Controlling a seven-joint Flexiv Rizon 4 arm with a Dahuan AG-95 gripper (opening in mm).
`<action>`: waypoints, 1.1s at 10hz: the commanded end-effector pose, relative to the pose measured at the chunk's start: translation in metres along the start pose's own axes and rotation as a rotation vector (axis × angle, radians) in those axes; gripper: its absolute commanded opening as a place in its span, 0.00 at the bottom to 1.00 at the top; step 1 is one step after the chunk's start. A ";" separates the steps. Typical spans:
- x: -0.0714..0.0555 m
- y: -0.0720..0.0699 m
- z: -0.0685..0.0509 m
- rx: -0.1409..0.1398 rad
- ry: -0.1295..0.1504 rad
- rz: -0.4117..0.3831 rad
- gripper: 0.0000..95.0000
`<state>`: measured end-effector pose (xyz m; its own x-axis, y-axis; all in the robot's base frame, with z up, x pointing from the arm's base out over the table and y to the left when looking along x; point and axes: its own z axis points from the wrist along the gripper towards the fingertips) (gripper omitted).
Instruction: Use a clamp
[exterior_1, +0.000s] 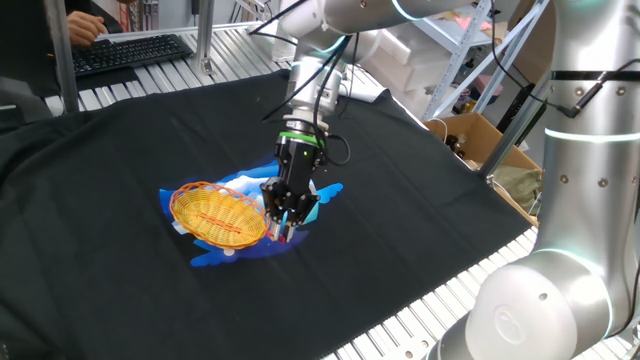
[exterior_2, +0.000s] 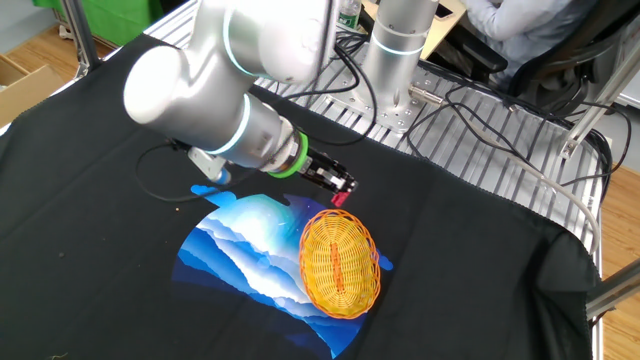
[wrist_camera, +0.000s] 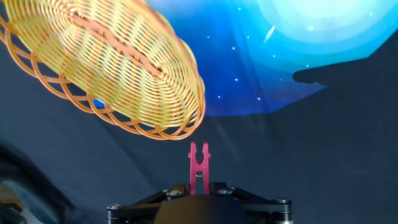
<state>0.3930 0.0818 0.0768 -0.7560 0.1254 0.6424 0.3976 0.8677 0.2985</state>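
Observation:
The clamp (wrist_camera: 199, 163) is a small pink-red plastic clip held in my gripper (wrist_camera: 199, 186), its forked tip pointing toward the rim of the orange woven basket (wrist_camera: 112, 68). A short gap of dark cloth separates the tip from the rim. In one fixed view my gripper (exterior_1: 283, 228) hangs at the basket's (exterior_1: 217, 215) right edge. In the other fixed view the clamp (exterior_2: 340, 197) shows as a red tip at the gripper's end, just above the basket (exterior_2: 340, 262). The gripper is shut on the clamp.
The basket sits on a black tablecloth with a blue printed picture (exterior_2: 250, 250), spread over the table. A keyboard (exterior_1: 130, 52) lies at the far left edge. A cardboard box (exterior_1: 480, 140) stands off the right edge. Cables (exterior_2: 480, 110) run across the slatted table top.

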 end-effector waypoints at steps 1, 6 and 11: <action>-0.001 0.006 -0.002 -0.018 -0.010 0.019 0.00; -0.004 0.019 -0.007 -0.094 0.000 0.066 0.00; -0.004 0.019 -0.008 -0.103 0.010 0.094 0.00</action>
<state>0.4082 0.0940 0.0845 -0.7064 0.1980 0.6796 0.5182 0.7986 0.3061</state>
